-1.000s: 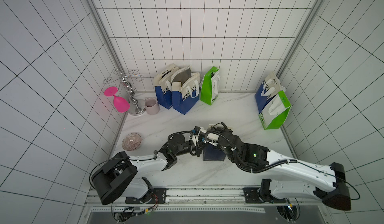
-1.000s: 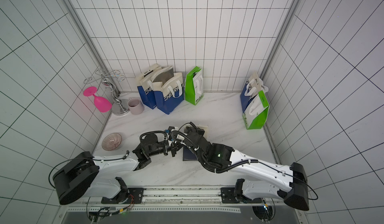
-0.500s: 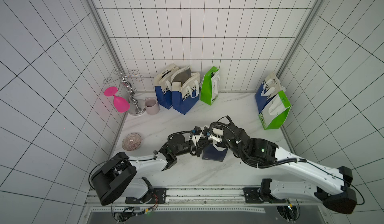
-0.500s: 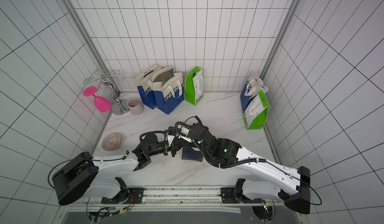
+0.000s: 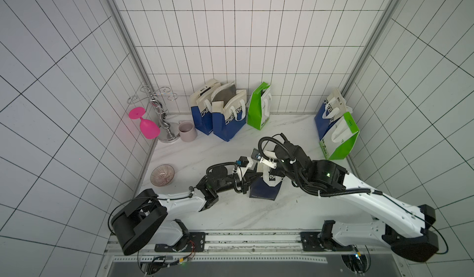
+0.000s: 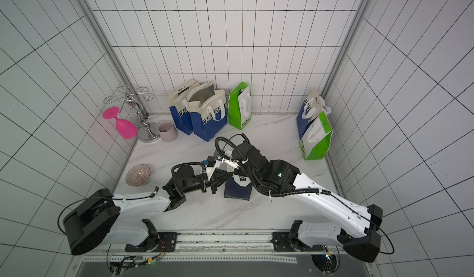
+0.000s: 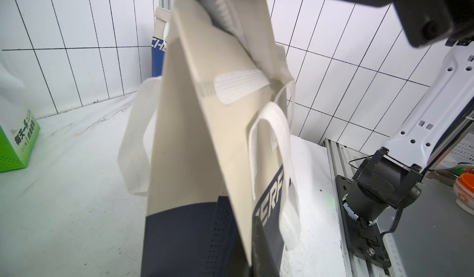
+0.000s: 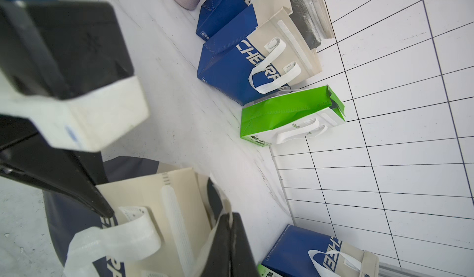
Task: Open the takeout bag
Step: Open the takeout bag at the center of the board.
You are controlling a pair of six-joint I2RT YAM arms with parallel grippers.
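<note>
White "ERF" shows on the takeout bag pinched in the right hand; the blue bag well beyond it reads "CHEERF".

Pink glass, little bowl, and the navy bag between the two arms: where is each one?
pink glass (image 5: 148,130): in a top view, on its cup.
bowl (image 5: 162,175): in a top view, on its ribbed inside.
navy bag (image 5: 265,191): in a top view, on its dark lower side.

In both top views the mouth of the takeout bag is hidden beneath the left arm and right arm meeting over it, and the print along its 6 o'clock edge is too small to read.
</note>
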